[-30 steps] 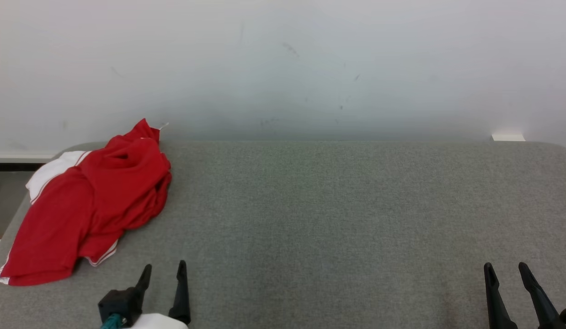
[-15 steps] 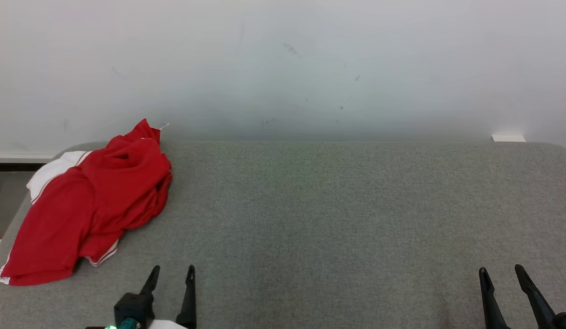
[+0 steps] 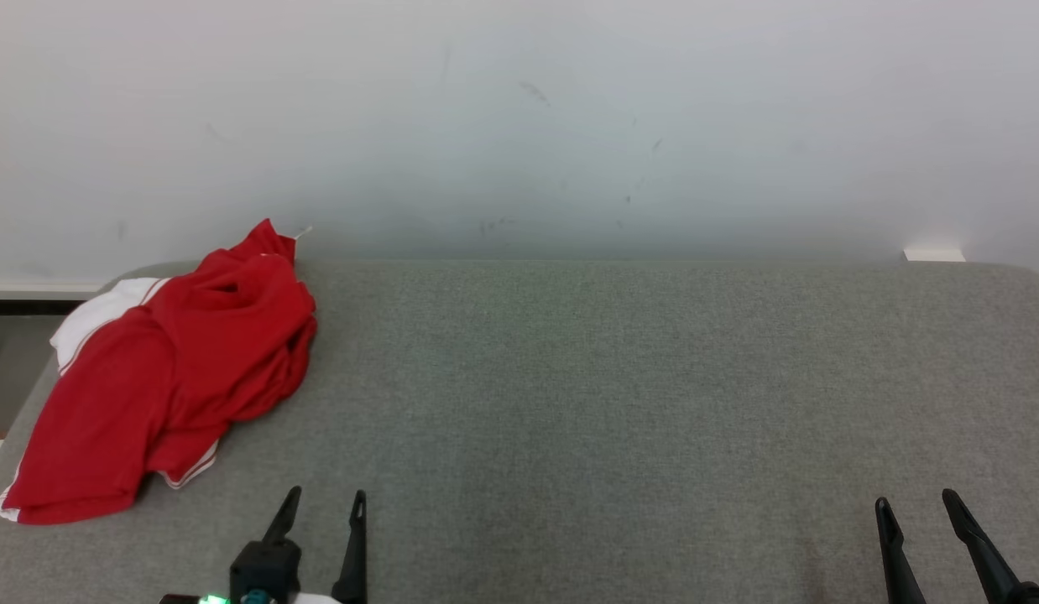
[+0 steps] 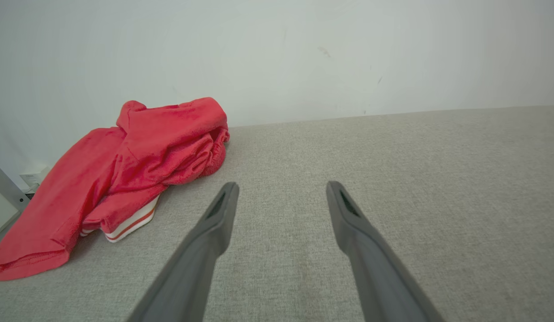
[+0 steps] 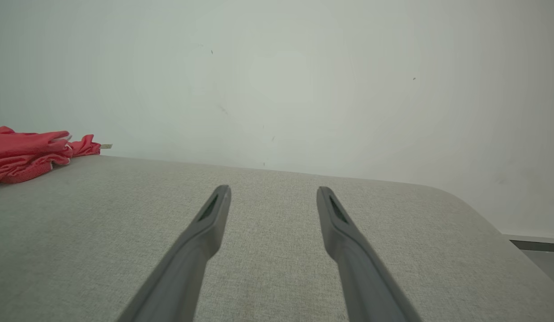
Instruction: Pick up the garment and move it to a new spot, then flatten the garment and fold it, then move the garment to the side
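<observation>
A red garment [image 3: 163, 373] with white trim lies crumpled at the far left of the grey table [image 3: 612, 394], its top corner leaning on the wall. In the left wrist view the garment [image 4: 125, 170] is ahead and to the left of my fingers. My left gripper [image 3: 326, 497] is open near the table's front edge, to the right of the garment and apart from it, nothing between its fingers. My right gripper [image 3: 916, 502] stands open at the front right, far from the cloth. The right wrist view catches the garment [image 5: 31, 152] at its left edge.
A pale wall [image 3: 519, 126] rises right behind the table's back edge. The table's rounded left edge runs under the garment, with floor beyond. A small white block [image 3: 932, 253] sits at the back right corner.
Both grippers have barely moved; the left one shifted a little to the right. The garment has not moved.
</observation>
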Controlling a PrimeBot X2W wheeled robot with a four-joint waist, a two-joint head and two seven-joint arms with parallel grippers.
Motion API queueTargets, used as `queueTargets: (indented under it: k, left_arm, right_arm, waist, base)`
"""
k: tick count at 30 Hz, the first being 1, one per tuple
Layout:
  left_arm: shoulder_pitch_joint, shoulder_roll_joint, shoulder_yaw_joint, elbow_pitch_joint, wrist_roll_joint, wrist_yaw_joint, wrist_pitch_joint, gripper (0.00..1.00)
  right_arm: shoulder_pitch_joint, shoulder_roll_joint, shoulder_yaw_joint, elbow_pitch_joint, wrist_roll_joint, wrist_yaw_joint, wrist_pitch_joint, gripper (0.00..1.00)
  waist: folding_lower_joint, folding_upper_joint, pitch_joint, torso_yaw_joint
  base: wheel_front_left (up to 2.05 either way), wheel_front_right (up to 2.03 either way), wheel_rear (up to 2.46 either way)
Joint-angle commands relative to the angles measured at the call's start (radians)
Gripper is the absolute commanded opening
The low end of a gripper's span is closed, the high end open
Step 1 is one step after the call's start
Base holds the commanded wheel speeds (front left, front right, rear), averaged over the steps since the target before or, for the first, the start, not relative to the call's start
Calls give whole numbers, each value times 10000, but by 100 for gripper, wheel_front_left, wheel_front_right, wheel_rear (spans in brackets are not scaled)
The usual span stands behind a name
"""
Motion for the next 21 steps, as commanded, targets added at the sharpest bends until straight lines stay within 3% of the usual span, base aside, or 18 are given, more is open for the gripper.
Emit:
queueTargets:
  k: [1,13,21]
  left_arm:
    - [93,34,26,31,148,-9,-24,100]
    - [-20,-11,54,51,146,-34,-24,100]
    - [-162,-32,34,101,145,-58,-18,100]
  right_arm:
    - [77,-58,-2,-44,-29,-21,-3,100]
    - [22,-50,-42,-58,59,-21,-3,100]
    - [100,36,-36,-42,63,-21,-1,100]
  waist:
    - [0,0,12,-2]
    - [0,0,97,75]
    - [0,0,92,574]
  base:
    - [0,0,0]
    - [0,0,0]
    - [0,0,0]
